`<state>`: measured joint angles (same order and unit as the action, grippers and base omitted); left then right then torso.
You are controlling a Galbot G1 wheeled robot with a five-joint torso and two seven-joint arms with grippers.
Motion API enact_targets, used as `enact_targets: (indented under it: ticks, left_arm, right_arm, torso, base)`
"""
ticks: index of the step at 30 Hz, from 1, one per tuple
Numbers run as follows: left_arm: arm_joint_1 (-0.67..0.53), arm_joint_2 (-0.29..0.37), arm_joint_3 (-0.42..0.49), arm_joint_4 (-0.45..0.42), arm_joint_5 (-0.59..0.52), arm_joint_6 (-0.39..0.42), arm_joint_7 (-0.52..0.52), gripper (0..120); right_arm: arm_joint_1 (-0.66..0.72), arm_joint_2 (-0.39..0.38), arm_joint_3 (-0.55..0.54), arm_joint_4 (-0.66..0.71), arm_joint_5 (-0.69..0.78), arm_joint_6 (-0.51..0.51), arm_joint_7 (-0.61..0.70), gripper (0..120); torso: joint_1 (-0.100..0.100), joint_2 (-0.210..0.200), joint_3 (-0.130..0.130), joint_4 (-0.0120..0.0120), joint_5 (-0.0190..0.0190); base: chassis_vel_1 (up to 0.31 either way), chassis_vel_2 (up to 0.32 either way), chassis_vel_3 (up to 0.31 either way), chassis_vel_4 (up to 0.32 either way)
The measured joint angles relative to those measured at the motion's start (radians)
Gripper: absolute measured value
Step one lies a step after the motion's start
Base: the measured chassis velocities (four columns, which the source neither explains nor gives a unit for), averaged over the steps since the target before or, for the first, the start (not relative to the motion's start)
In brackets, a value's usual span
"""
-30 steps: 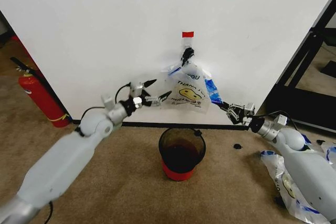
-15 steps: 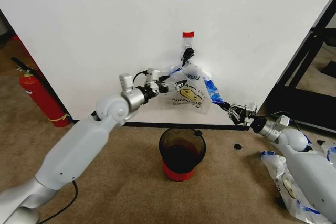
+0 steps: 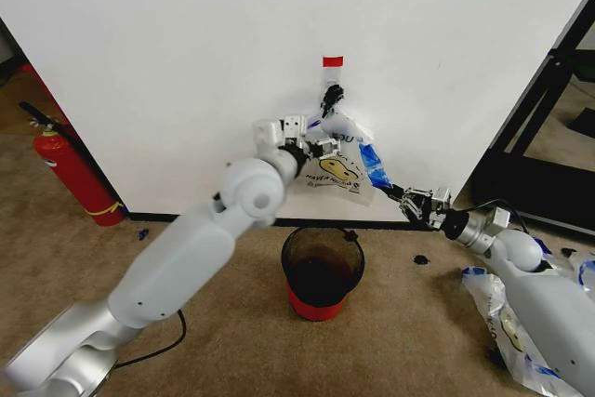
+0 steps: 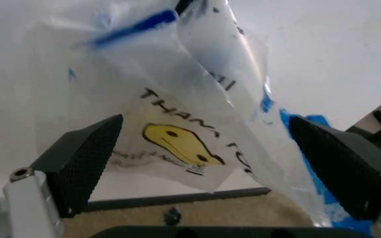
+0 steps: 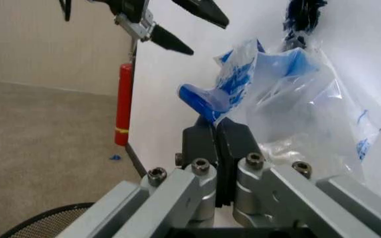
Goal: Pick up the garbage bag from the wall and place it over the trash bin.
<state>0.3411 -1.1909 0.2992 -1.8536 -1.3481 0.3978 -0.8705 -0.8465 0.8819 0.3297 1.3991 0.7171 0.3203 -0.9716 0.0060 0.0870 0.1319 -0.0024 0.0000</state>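
Observation:
The garbage bag (image 3: 342,166), whitish with a yellow smiley and "THANK YOU" print, hangs from a black hook on the wall. My left gripper (image 3: 324,147) is open at the bag's upper left side. In the left wrist view its black pads (image 4: 87,159) stand wide apart with the bag (image 4: 184,129) just beyond them. My right gripper (image 3: 408,200) is shut on the bag's blue handle patch (image 5: 208,102) and holds it stretched out to the lower right. The trash bin (image 3: 322,271), dark-walled with a red base, stands on the carpet directly below the bag.
A red fire extinguisher (image 3: 72,172) stands by the wall at the left. Other clear bags (image 3: 509,324) lie on the floor at the right, beside my right arm. A black metal frame (image 3: 550,104) stands at the far right. A red tape mark (image 3: 332,61) sits above the hook.
My left arm has swung right, bringing its open gripper from beside the bag up against it. The right gripper has kept its hold on the blue handle.

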Motion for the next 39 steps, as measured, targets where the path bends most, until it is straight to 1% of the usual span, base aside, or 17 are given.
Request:
enact_targets:
  ticks: [3, 6, 9, 10, 13, 20, 24, 25, 26, 27, 31, 32, 33, 39]
  left_arm:
    - [0.0, -0.008, 0.005, 0.004, -0.016, -0.027, -0.007, 98]
    - [-0.011, -0.028, 0.01, 0.047, -0.006, -0.051, 0.006, 96]
    - [-0.037, -0.054, -0.01, 0.099, 0.001, -0.055, 0.023, 95]
    - [-0.037, -0.054, -0.01, 0.099, 0.001, -0.055, 0.023, 95]
    - [-0.067, -0.067, -0.023, 0.141, 0.003, -0.049, 0.041, 94]
    - [-0.073, -0.072, 0.006, 0.226, 0.055, -0.038, 0.062, 93]
    - [-0.058, -0.078, 0.004, 0.247, 0.075, -0.046, 0.07, 77]
    - [-0.058, -0.078, 0.004, 0.247, 0.075, -0.046, 0.07, 77]
    - [-0.055, -0.077, 0.001, 0.246, 0.078, -0.048, 0.073, 71]
    - [-0.052, -0.074, -0.001, 0.243, 0.081, -0.048, 0.076, 68]
    - [-0.039, -0.053, -0.002, 0.226, 0.112, -0.047, 0.107, 50]
    - [-0.039, -0.053, -0.002, 0.226, 0.112, -0.047, 0.107, 50]
    - [-0.036, -0.051, -0.002, 0.224, 0.117, -0.047, 0.112, 47]
    - [-0.007, -0.035, -0.003, 0.193, 0.135, -0.048, 0.135, 22]
  right_arm:
    - [0.001, 0.002, -0.003, 0.0, -0.003, 0.001, 0.0, 0]
    - [-0.001, 0.004, -0.007, 0.0, -0.009, 0.003, -0.003, 0]
    - [-0.005, 0.003, -0.007, 0.003, -0.011, 0.004, -0.004, 0]
    - [-0.005, 0.003, -0.007, 0.003, -0.011, 0.004, -0.004, 0]
    - [-0.007, -0.003, -0.004, 0.005, -0.011, 0.004, -0.004, 0]
    - [-0.005, -0.007, 0.001, 0.011, -0.009, 0.004, -0.003, 0]
    - [-0.005, -0.007, 0.003, 0.017, -0.008, 0.004, -0.001, 0]
    - [-0.005, -0.007, 0.003, 0.017, -0.008, 0.004, -0.001, 0]
    - [-0.006, -0.007, 0.004, 0.019, -0.008, 0.004, -0.001, 0]
    - [-0.008, -0.007, 0.005, 0.019, -0.008, 0.004, 0.0, 0]
    - [-0.014, -0.008, 0.008, 0.02, -0.008, 0.004, 0.0, 0]
    - [-0.014, -0.008, 0.008, 0.02, -0.008, 0.004, 0.0, 0]
    - [-0.015, -0.008, 0.008, 0.02, -0.009, 0.004, 0.0, 0]
    - [-0.016, -0.01, 0.011, 0.02, -0.009, 0.004, 0.001, 0]
  torso:
    - [0.0, 0.0, 0.0, 0.0, 0.0001]
    - [0.0, 0.0, 0.0, 0.0003, 0.0]
    - [0.0, 0.0, 0.0, 0.0, 0.0001]
    - [0.0, 0.0, 0.0, 0.0, 0.0001]
    - [0.0, 0.0, 0.0, 0.0, 0.0]
    - [0.0, 0.0, 0.0, 0.0001, 0.0001]
    - [0.0, 0.0, 0.0, 0.0001, -0.0001]
    - [0.0, 0.0, 0.0, 0.0001, -0.0001]
    - [0.0, 0.0, 0.0, 0.0001, -0.0001]
    - [0.0, 0.0, 0.0, 0.0001, -0.0001]
    - [0.0, 0.0, 0.0, 0.0002, 0.0]
    - [0.0, 0.0, 0.0, 0.0002, 0.0]
    - [0.0, 0.0, 0.0, 0.0002, 0.0]
    - [0.0, 0.0, 0.0, 0.0001, -0.0001]
  base:
    - [0.0, 0.0, 0.0, 0.0]
    - [0.0, 0.0, 0.0, 0.0]
    - [0.0, 0.0, 0.0, 0.0]
    - [0.0, 0.0, 0.0, 0.0]
    - [0.0, 0.0, 0.0, 0.0]
    - [0.0, 0.0, 0.0, 0.0]
    - [0.0, 0.0, 0.0, 0.0]
    - [0.0, 0.0, 0.0, 0.0]
    - [0.0, 0.0, 0.0, 0.0]
    - [0.0, 0.0, 0.0, 0.0]
    - [0.0, 0.0, 0.0, 0.0]
    - [0.0, 0.0, 0.0, 0.0]
    - [0.0, 0.0, 0.0, 0.0]
    - [0.0, 0.0, 0.0, 0.0]
